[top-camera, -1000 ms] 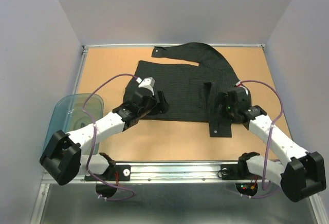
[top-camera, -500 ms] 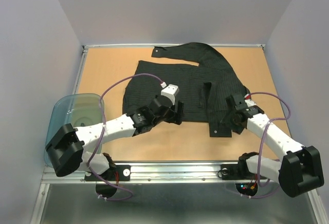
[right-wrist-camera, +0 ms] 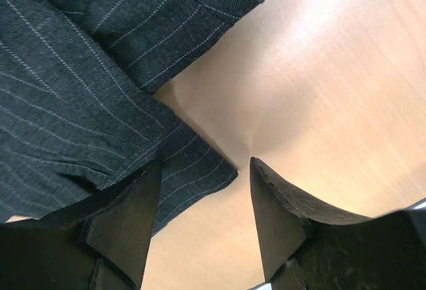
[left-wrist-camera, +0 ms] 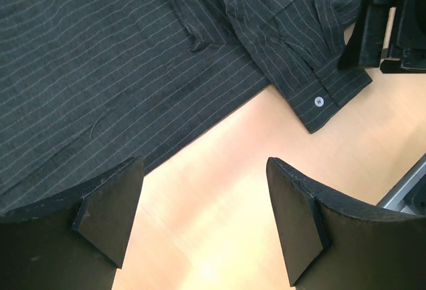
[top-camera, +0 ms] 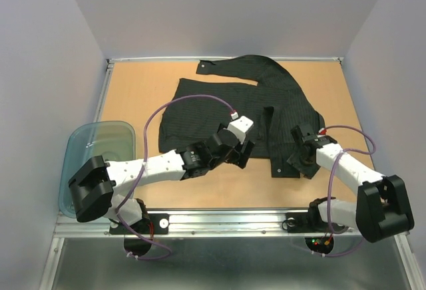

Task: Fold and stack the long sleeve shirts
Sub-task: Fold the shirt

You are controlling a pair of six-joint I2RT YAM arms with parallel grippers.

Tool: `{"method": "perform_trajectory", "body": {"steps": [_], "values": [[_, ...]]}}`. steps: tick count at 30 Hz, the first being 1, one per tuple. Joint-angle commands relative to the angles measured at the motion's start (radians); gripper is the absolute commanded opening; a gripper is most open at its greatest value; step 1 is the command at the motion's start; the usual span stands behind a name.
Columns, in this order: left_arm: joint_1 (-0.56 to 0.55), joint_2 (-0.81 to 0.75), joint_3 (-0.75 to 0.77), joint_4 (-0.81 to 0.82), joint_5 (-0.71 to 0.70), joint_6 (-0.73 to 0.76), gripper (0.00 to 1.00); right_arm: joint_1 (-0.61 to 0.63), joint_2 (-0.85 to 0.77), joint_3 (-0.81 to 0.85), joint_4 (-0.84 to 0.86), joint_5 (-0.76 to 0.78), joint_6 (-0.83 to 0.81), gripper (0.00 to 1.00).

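Top external view: the shirt [top-camera: 219, 107], black with thin pinstripes, lies spread on the far-centre part of the table [top-camera: 143, 84]. One sleeve runs along the far edge. A second strip of cloth hangs toward the near edge at right and ends in a cuff [top-camera: 283, 165]. The left gripper [top-camera: 243, 155] sits at the shirt's near hem. The right gripper [top-camera: 301, 161] sits just beside the cuff, on its right.

Left wrist view: this view resolves what the overhead view does not. The left gripper [left-wrist-camera: 200, 217] has its jaws wide apart, with only bare wood between them, and the hem lies just beyond the fingers [left-wrist-camera: 110, 213]. The cuff carries a small white button [left-wrist-camera: 318, 101]. The right gripper [left-wrist-camera: 386, 24] shows dark in the upper right corner, close to the cuff.

Right wrist view: the right gripper [right-wrist-camera: 200, 217] has its jaws apart. A corner of striped cloth [right-wrist-camera: 193, 173] reaches into the gap against one finger [right-wrist-camera: 123, 227]. The other finger stands clear over wood, and no clamping of the cloth is visible.

Surface and room: the table is light wood with a metal rail [top-camera: 233, 220] along its near edge. A translucent blue-grey tub [top-camera: 100, 147] sits at the left edge, well apart from the shirt. Plain pale walls [top-camera: 219, 10] enclose three sides.
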Motion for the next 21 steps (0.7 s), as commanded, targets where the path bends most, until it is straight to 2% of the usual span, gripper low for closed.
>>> {"method": "perform_trajectory", "body": {"steps": [1,6,9,10,13,14,21], "values": [[-0.026,0.009,0.054,0.057,-0.025,0.064,0.86,-0.008,0.038,-0.011,0.033,0.0,0.008,0.61],[-0.043,0.018,0.063,0.064,-0.025,0.102,0.86,-0.008,0.098,-0.06,0.115,-0.109,0.009,0.59],[-0.044,0.018,0.064,0.064,-0.03,0.114,0.86,-0.008,0.101,-0.058,0.123,-0.114,0.003,0.42],[-0.049,0.019,0.069,0.064,-0.03,0.123,0.86,-0.008,0.081,-0.051,0.121,-0.108,-0.002,0.3],[-0.056,0.029,0.081,0.07,-0.025,0.139,0.85,-0.008,0.034,-0.029,0.115,-0.103,-0.038,0.13],[-0.067,0.033,0.087,0.073,-0.022,0.154,0.84,-0.009,0.021,-0.012,0.11,-0.105,-0.051,0.03],[-0.153,0.153,0.181,0.098,-0.022,0.278,0.84,-0.009,-0.036,0.122,0.031,-0.167,-0.121,0.01]]}}
